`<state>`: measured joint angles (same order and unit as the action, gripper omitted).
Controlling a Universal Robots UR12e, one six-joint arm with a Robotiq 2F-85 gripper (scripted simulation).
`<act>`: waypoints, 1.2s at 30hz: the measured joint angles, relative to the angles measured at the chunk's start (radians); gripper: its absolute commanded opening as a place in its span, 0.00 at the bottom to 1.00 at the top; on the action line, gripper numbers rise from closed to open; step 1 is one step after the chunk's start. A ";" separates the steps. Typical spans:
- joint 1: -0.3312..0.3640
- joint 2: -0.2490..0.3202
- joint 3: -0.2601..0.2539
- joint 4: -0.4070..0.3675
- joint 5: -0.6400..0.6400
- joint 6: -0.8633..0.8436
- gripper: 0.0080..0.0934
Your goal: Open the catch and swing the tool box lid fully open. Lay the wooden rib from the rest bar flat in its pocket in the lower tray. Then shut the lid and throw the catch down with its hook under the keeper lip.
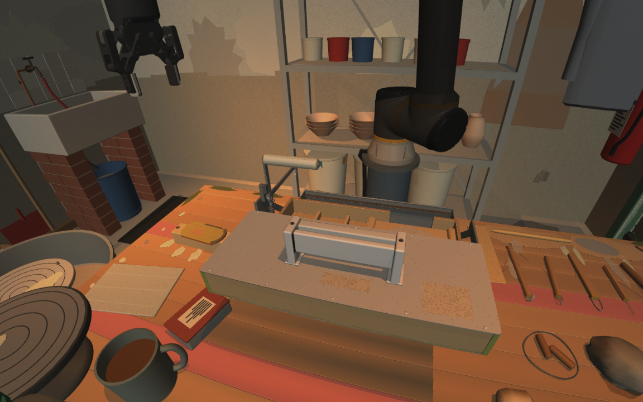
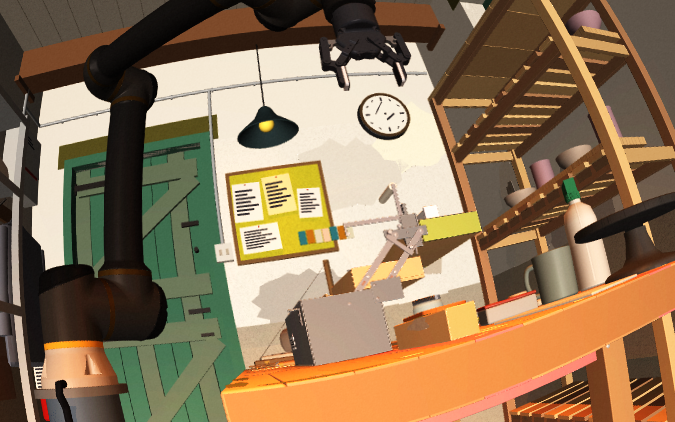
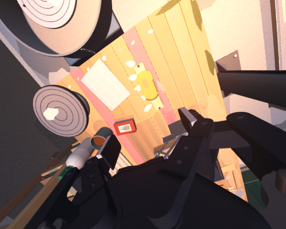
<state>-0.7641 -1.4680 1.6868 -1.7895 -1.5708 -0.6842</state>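
Note:
The tool box lid [image 1: 349, 270] lies swung open toward the front, with the open trays [image 1: 364, 212] behind it. A grey handle [image 1: 346, 242] stands on the lid. The wooden rib [image 1: 199, 232] lies on its rest on the bench, left of the box. From above it shows as a yellow oval [image 3: 147, 85]. A roller on a stand [image 1: 291, 162] sits at the box's back left corner. My gripper [image 1: 146, 70] hangs high above the bench's left end, far from the rib and box. It is open and holds nothing.
A sink on brick piers [image 1: 76, 122] stands under the gripper, beyond the bench. Two banding wheels [image 1: 19, 310], a mug [image 1: 131, 367], a red book [image 1: 196, 315] and a board [image 1: 134, 287] crowd the front left. Modelling tools [image 1: 584, 277] lie in a row on the right.

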 measured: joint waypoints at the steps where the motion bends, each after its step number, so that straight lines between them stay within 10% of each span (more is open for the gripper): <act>1: -0.002 0.000 0.000 0.000 0.000 -0.002 0.94; 19: -0.007 0.005 0.017 -0.024 0.000 -0.006 0.94; 36: -0.007 0.085 0.176 -0.260 0.000 -0.006 0.94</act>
<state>-0.7714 -1.3834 1.8628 -2.0494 -1.5708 -0.6904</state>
